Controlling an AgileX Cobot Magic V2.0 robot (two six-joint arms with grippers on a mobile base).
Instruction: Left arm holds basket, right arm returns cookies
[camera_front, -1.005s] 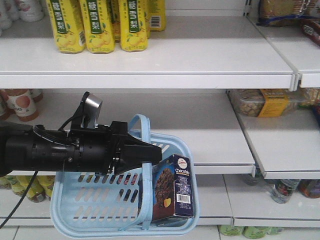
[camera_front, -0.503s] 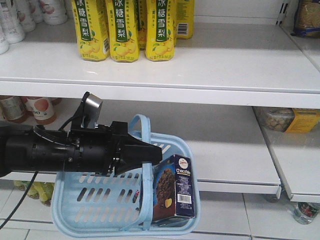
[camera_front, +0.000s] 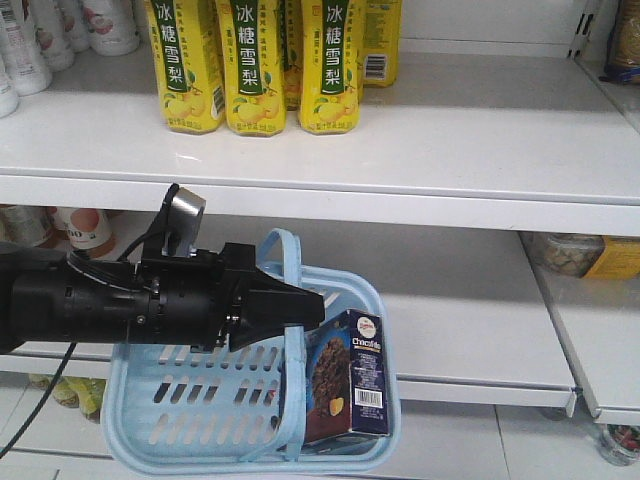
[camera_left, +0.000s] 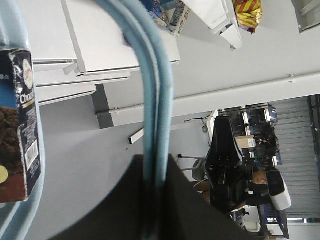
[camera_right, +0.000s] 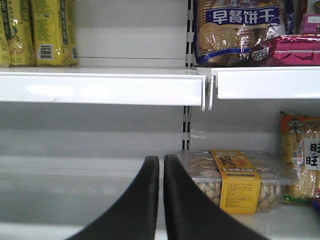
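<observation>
On my front feed the left arm (camera_front: 80, 300) comes in level from the nine o'clock edge, its silver-grey box (camera_front: 185, 215) sticking up at twelve o'clock from the wrist. The left gripper (camera_front: 300, 308) is clamped on the arched handle (camera_front: 282, 235) of the basket (camera_front: 125, 410), which hangs beneath it. The wrist feed backs that up, showing the handle (camera_left: 152, 90) running down into the dark left gripper (camera_left: 152, 182).

The cookies (camera_front: 350, 385) stand upright inside the basket at its right end, about five o'clock from the gripper tip and leaning against the basket wall. On the left wrist feed the same cookies (camera_left: 17, 140) sit at the nine o'clock edge.

At twelve o'clock above the basket, yellow drink cartons (camera_front: 250, 65) stand in a row on the white shelf (camera_front: 450, 150). Out at three o'clock a plastic tub (camera_front: 565, 255) lies on the lower shelf, half hidden under the shelf edge.

The right gripper (camera_right: 161, 162) shows only on its own feed, rising from six o'clock. Its fingers are pressed nearly together with a thin slit between them and nothing held. It faces the shelving, with the plastic tub (camera_right: 235, 180) at about four o'clock and a biscuit bag (camera_right: 240, 30) at one o'clock.
</observation>
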